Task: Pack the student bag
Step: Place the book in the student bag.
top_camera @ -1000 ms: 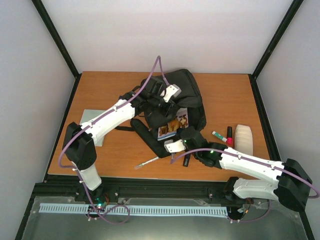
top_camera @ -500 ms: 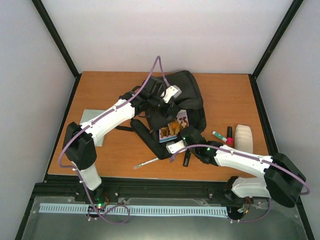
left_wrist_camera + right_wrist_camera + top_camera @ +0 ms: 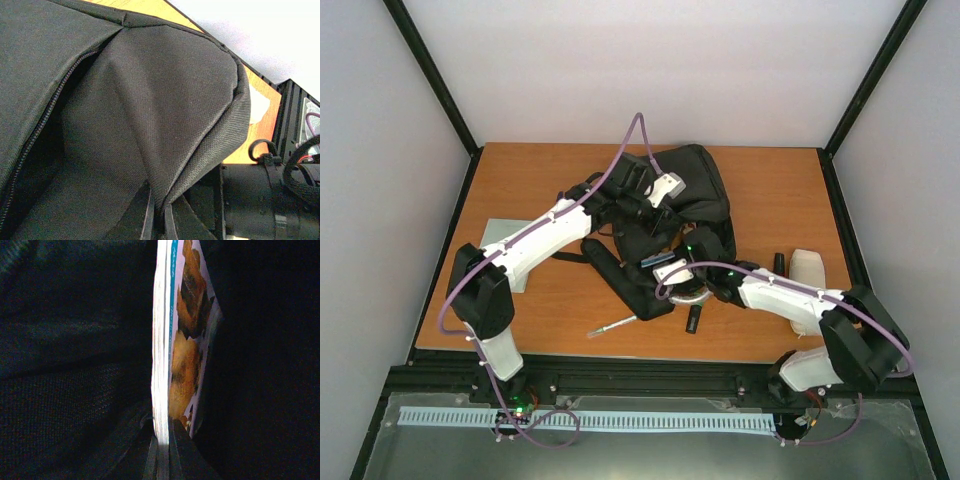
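Note:
The student bag (image 3: 695, 185) lies at the back middle of the table, black and slumped. My left gripper (image 3: 653, 225) is shut on a fold of its fabric (image 3: 165, 85) beside the zip opening (image 3: 45, 125), holding the flap raised; the pinch (image 3: 157, 220) shows in the left wrist view. My right gripper (image 3: 672, 272) is shut on a thin book (image 3: 657, 262) with a blue and orange cover. The book stands on edge (image 3: 162, 365) between the jaws (image 3: 162, 460), with dark bag fabric (image 3: 65, 390) on both sides of it.
A cream pouch (image 3: 810, 270) and a small dark bottle (image 3: 779, 262) lie at the right. A black marker (image 3: 693, 320) and a thin pen (image 3: 615, 325) lie near the front edge. A pale flat sheet (image 3: 500, 235) sits under the left arm. A shoulder strap (image 3: 610, 270) trails forward.
My right arm has swung left and turned the book from flat to on edge, carrying it in between the bag's fabric. The left arm has kept still, holding the flap.

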Available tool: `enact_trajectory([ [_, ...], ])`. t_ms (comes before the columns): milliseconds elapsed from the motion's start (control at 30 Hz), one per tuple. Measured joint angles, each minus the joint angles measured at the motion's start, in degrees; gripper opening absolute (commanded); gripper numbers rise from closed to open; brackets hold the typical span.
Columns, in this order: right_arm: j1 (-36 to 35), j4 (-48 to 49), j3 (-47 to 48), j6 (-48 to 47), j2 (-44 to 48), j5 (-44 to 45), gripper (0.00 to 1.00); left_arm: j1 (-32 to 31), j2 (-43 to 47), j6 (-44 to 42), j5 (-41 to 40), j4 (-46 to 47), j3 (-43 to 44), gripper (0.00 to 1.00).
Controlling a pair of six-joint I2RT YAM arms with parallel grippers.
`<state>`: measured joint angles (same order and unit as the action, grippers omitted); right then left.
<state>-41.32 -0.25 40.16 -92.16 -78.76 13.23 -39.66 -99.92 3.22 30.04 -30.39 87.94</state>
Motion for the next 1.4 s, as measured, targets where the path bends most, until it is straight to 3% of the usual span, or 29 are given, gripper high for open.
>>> enact_trajectory([
  [667,7.0,18.9,1.9,-4.7,-15.4,-3.4,0.08,0.0,-1.1,0.1,0.4,0.4,0.4,0.01],
  [733,7.3,20.0,2.4,-4.7,-16.6,-3.5,0.11,0.1,-1.5,0.1,0.2,0.5,0.5,0.01],
  [933,7.6,19.3,1.1,-3.5,-16.2,-4.0,0.39,0.0,-2.3,0.2,0.1,0.6,0.6,0.02],
  [1133,7.1,6.5,-2.4,1.5,-3.1,-7.4,0.55,-0.3,-4.7,0.2,-0.6,-0.7,2.8,0.04],
  [1267,6.4,-4.3,-3.3,7.9,7.6,-9.6,0.58,-0.5,-9.5,0.5,-1.5,-2.1,7.6,0.17],
  [1400,6.3,-16.0,-3.6,16.0,15.1,-12.5,0.58,-0.5,-15.9,1.7,-2.5,-4.0,13.4,0.46],
])
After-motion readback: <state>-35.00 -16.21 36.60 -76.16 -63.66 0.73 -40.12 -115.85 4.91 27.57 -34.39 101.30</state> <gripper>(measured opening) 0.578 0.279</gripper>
